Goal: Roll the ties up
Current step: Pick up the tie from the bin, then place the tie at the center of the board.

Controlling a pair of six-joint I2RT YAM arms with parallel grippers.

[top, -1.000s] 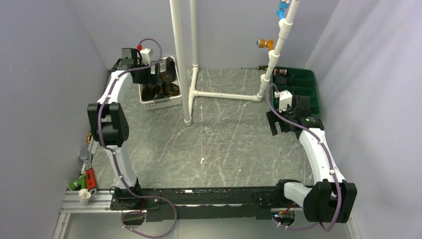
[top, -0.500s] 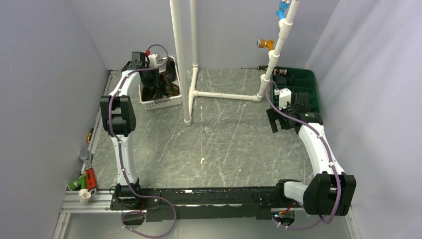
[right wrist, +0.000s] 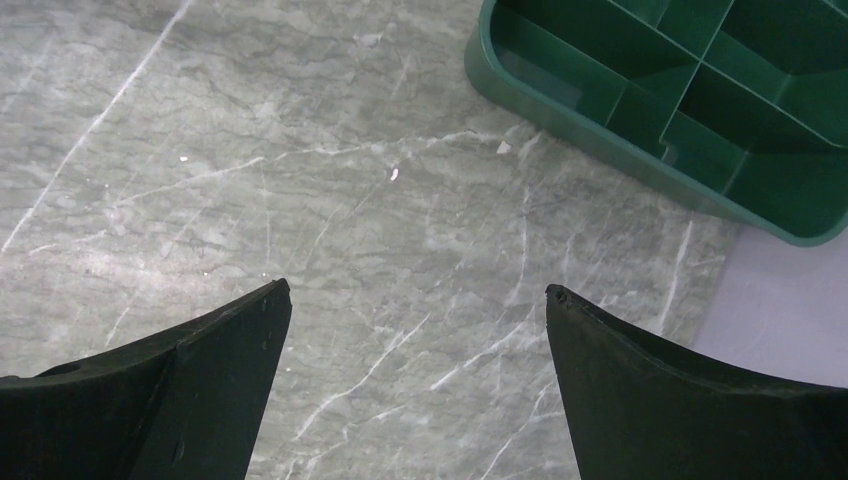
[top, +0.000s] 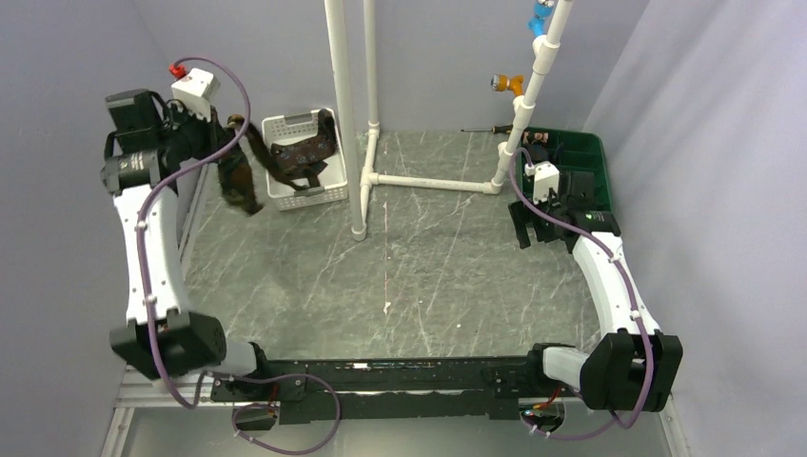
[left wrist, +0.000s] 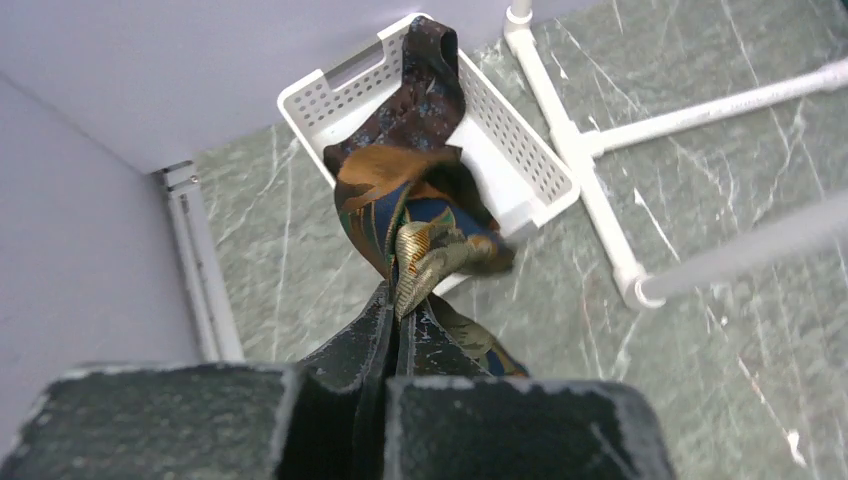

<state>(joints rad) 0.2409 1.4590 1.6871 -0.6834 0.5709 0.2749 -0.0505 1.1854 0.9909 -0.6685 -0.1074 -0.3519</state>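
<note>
Table (top: 428,276): grey marbled surface, with a white pipe frame (top: 344,114) standing at the middle of the far edge. A green tray (top: 595,181) with compartments sits in the far right corner. The compartments shown by the right wrist view (right wrist: 700,120) are bare.

A white basket (top: 305,195) stands near the far left corner.

The left gripper (top: 217,133) is raised high over the left edge, beside the basket. Its jaws are fully closed on the mottled tie (top: 238,181). In the left wrist view the fabric is pinched between the fingers (left wrist: 385,335) and hangs bunched and folded (left wrist: 420,240) above the basket (left wrist: 520,150). One end trails back toward the basket.

The right gripper (top: 538,224) hovers near the right edge, just short of the tray. Its jaws are spread wide with nothing between them (right wrist: 415,330).

A second tie (left wrist: 420,90), dark with small pale motifs, lies in the basket and drapes over its far rim.

Step in hand, as judged: fetching the first tie out of the basket; no rolling has begun. The next move calls for carrying the tie to open surface and laying it out flat and straight, probably with the right gripper taking the free end.

Change from a second ago: the left gripper was then down in the basket with its jaws wide. It has since closed, lifted and swung left, drawing the tie out. The right arm has barely shifted.
</note>
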